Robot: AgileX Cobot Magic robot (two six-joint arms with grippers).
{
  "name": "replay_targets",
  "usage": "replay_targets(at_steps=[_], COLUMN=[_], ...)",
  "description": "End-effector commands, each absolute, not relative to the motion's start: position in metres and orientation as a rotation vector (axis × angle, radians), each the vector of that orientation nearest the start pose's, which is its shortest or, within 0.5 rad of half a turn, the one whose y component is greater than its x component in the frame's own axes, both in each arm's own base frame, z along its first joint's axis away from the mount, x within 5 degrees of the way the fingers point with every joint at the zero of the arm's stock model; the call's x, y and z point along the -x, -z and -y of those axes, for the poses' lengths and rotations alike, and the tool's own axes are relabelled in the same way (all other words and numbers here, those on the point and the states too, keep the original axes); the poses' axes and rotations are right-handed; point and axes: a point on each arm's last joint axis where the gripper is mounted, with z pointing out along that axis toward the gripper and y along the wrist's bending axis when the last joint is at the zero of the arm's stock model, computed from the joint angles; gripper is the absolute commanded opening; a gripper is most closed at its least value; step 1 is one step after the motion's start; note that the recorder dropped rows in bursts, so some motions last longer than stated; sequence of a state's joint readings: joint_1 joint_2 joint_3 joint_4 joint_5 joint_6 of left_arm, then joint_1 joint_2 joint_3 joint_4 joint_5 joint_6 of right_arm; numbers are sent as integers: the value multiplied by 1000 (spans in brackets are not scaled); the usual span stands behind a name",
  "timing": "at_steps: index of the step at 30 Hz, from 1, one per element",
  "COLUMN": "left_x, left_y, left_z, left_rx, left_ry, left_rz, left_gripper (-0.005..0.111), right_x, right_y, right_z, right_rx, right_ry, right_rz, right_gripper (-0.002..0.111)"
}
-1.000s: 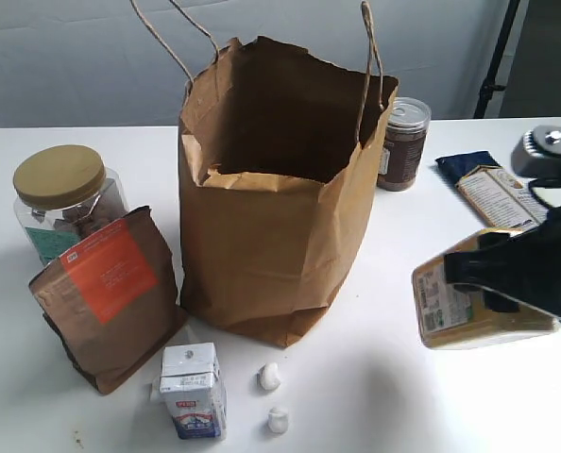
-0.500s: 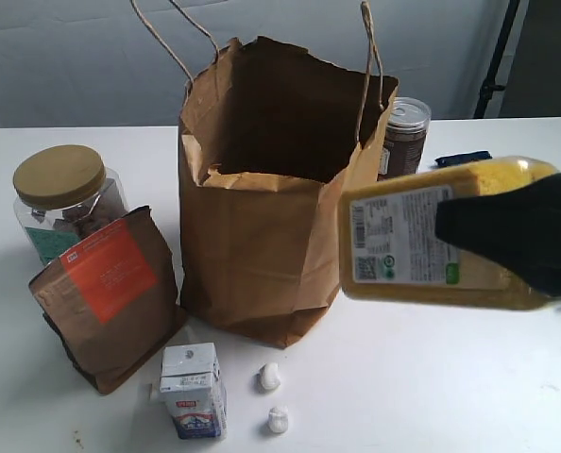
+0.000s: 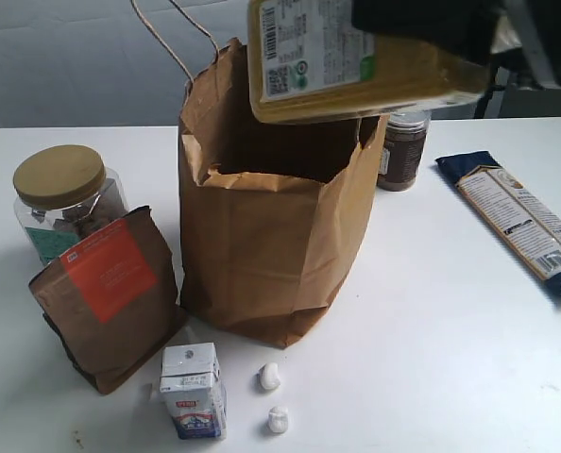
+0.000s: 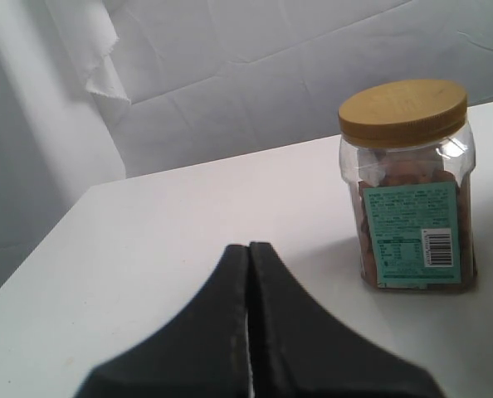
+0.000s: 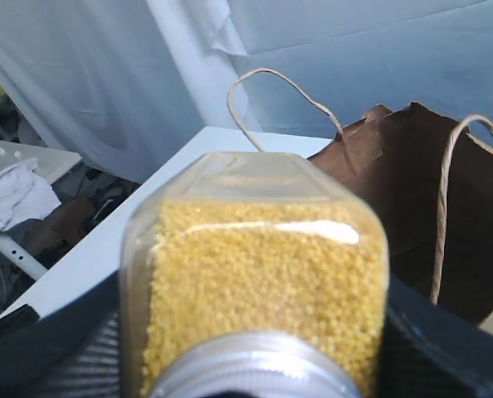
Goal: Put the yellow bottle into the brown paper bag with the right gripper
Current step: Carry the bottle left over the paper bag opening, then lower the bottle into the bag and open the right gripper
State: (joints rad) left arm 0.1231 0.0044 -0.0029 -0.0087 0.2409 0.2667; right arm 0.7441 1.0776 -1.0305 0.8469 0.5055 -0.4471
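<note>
**A:** What is your right gripper (image 3: pixel 422 26) doing?

**B:** It's clamped on the yellow bottle (image 3: pixel 356 66). In the right wrist view you have a black jaw pressed to each side of it, near the ribbed cap. The bottle lies on its side in the air with its label toward the exterior camera and its base pointing to the left of that view.

**A:** And where is that against the brown paper bag (image 3: pixel 271 245)?

**B:** It's up at the bag's open mouth and touches nothing. No part of it is below the rim. The bag stands upright on the counter (image 3: pixel 450 359) with its twine handles up.

**A:** Your left gripper (image 4: pixel 248 274)?

**B:** Its jaws are pressed together with nothing between them, low over the counter. The gold-lidded jar (image 4: pixel 408 186) is near it.

**A:** What else is around the bag?

**B:** To the left of the bag in the exterior view, a brown pouch (image 3: pixel 110 293) with an orange label leans in front of that jar. A small carton (image 3: pixel 194 389) and two little white pieces (image 3: pixel 269 377) sit in front of the bag. A dark-filled jar (image 3: pixel 403 151) stands just behind its right corner. A long blue packet (image 3: pixel 521 222) lies well apart on the right.
</note>
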Motion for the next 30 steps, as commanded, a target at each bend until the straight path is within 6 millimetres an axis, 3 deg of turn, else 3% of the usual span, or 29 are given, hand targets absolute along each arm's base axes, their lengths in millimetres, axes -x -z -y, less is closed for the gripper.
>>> replay_targets(at_steps=[1, 7, 13, 22, 30], left_x=[-55, -55, -55, -55, -55], left_y=[-192, -192, -192, -192, -192], left_z=[-6, -6, -6, -6, -6], left_rx=[-121, -121, -121, -121, -121], left_ry=[-274, -274, -274, -274, -274], left_rz=[-1722, -1722, -1722, -1722, -1722], left_gripper=[0, 0, 0, 0, 0], right_x=[-181, -220, -249, -271, -277], right_y=[-404, -392, -375, -343, -315], right_z=[-210, -246, -263, -279, -286], right_rx=[641, 701, 710, 743, 794], right_ry=[-1066, -1000, -849, -752, -716], right_rz=[-1884, -1959, -2076, -2193, -2300], right_gripper=[0, 0, 0, 0, 0])
